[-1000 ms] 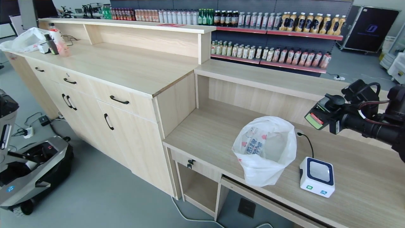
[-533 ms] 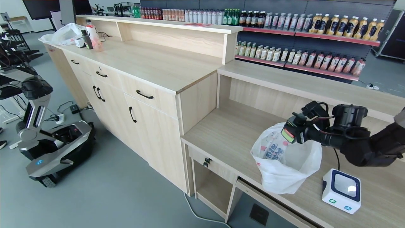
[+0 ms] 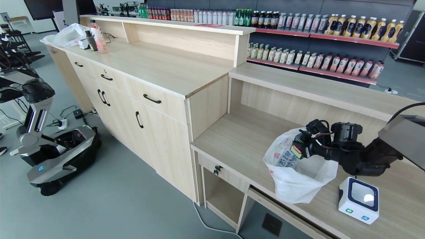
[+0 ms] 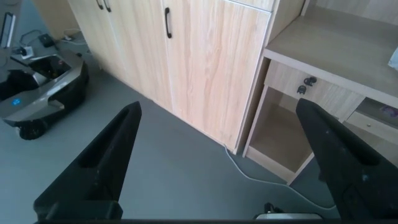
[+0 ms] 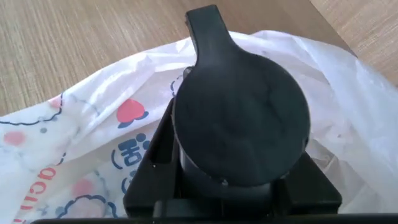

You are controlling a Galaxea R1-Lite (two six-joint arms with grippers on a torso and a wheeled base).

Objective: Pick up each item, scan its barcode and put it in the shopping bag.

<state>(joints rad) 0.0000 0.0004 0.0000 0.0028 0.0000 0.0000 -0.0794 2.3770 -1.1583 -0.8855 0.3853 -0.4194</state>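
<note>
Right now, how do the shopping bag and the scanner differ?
The shopping bag is soft, crinkled plastic; the scanner is a rigid box. The bag is bigger than the scanner. The bag gapes upward; the scanner has a dark-framed window. Both are white, side by side on the counter.

In the head view the item (image 3: 297, 149) clamped in the right gripper (image 3: 303, 147) shows a green-and-red face, its print too small to read. In the right wrist view a dark round shape (image 5: 239, 118) covers the mouth of the shopping bag (image 5: 74, 130); whether it is that item or a gripper part cannot be told. The left gripper (image 4: 217, 106) has its 2 spread fingers (image 4: 99, 168) cut off by the picture's edge.
</note>
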